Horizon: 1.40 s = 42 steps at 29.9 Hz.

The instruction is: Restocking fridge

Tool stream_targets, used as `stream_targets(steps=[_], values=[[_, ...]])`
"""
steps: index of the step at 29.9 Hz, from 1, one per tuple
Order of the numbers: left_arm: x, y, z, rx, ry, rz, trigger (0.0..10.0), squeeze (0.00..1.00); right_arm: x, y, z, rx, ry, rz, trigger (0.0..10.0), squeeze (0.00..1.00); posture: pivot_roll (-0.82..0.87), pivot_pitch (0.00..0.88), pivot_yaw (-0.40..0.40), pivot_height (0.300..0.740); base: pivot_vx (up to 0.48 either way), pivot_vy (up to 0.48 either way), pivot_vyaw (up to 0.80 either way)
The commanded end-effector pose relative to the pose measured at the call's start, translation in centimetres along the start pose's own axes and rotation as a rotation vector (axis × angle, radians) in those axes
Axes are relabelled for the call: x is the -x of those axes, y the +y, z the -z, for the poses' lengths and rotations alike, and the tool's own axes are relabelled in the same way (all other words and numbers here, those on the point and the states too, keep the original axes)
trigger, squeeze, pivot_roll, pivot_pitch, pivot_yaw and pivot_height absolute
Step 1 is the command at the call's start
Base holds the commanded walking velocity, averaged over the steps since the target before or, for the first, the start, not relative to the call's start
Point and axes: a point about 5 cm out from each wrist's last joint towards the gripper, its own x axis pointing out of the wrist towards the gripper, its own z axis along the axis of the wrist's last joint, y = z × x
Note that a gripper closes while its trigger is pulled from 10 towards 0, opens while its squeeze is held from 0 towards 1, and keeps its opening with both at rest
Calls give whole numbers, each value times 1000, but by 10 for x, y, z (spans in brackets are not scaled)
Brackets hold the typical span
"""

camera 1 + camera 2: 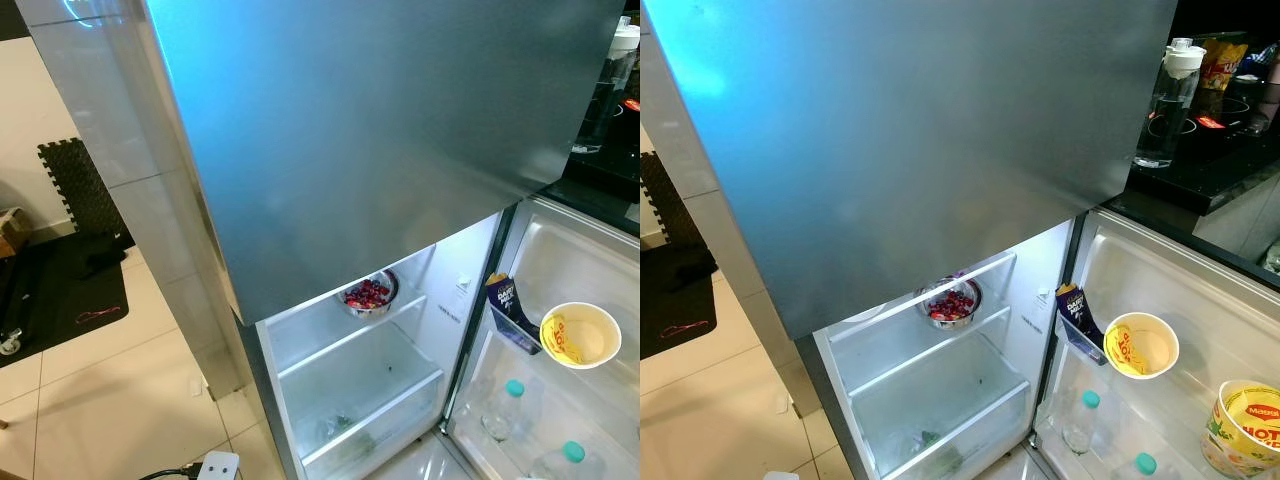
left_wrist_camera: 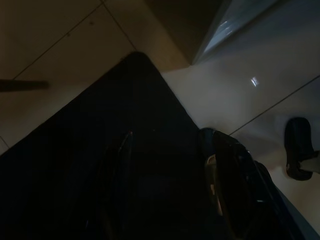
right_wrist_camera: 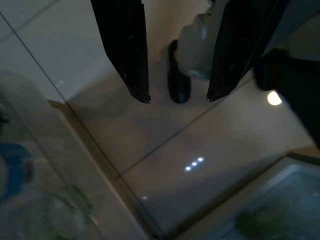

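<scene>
The grey upper door looms nearest in the head views, hiding the fridge top; under it a steel bowl of red fruit sits on a shelf, and the open door rack carries a yellow cup, a noodle tub, a purple carton and capped bottles. On the dark counter stands a clear bottle. The left claw hangs over a black mat; its state cannot be told. The right claw hangs released, fingers spread, over tiled floor beside the fridge's clear bins.
</scene>
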Motion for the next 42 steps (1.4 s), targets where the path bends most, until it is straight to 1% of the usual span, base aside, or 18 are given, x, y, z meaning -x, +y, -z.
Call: stream_targets(steps=[1,3,4,7,8,9,18,19,23,24,26,28,30,34,36,38,42], values=[[2,8,9,6,29,-28,10000,0,2,3,10,13,41,-15,10000,0,-128,101,77,740,0,0,0],[2,5,9,6,24,-16,10000,0,2,1,12,18,51,-2,10000,0,-132,104,72,740,0,0,0],[2,3,8,-10,22,-7,10000,0,3,0,14,16,64,8,10000,0,-129,95,61,740,0,0,0],[2,2,8,-8,22,-9,10000,0,4,0,18,29,86,11,10000,0,-126,96,56,740,0,0,0],[2,3,10,7,27,-22,10000,0,7,-1,28,67,126,4,10000,0,-126,93,68,740,0,0,0],[2,3,11,9,27,-15,10000,0,7,-2,29,67,128,11,10000,0,-131,98,71,740,0,0,0],[3,3,14,-13,41,-9,10000,0,7,-4,26,77,115,20,10000,0,-141,106,75,740,0,0,0],[3,2,13,-20,39,-3,10000,0,7,-5,25,73,113,25,10000,0,-137,100,64,740,0,0,0],[2,1,11,-9,29,-3,10000,0,7,-7,26,84,129,26,10000,0,-132,108,65,740,0,0,0],[1,-2,7,-14,17,15,10000,0,6,-8,25,64,131,37,10000,0,-147,121,71,740,0,0,0],[1,-4,7,-19,14,23,10000,0,6,-8,24,52,127,42,10000,0,-147,121,71,740,0,0,0],[1,-3,9,-21,24,11,10000,0,6,-8,24,66,128,37,10000,0,-144,121,61,740,0,0,0],[2,-1,13,-11,36,-7,10000,0,6,-7,25,96,133,25,10000,0,-140,130,73,740,0,0,0],[2,-2,15,-16,37,9,10000,0,7,-7,25,87,120,35,10000,0,-147,133,65,740,0,0,0],[3,-2,16,-19,41,7,10000,0,6,-7,25,94,121,34,10000,0,-146,139,59,740,0,0,0],[3,-2,19,-2,48,-4,10000,0,7,-6,26,113,132,22,10000,0,-141,143,65,740,0,0,0],[3,-2,17,-17,40,9,10000,0,7,-6,26,98,130,25,10000,0,-140,142,56,740,0,0,0]])
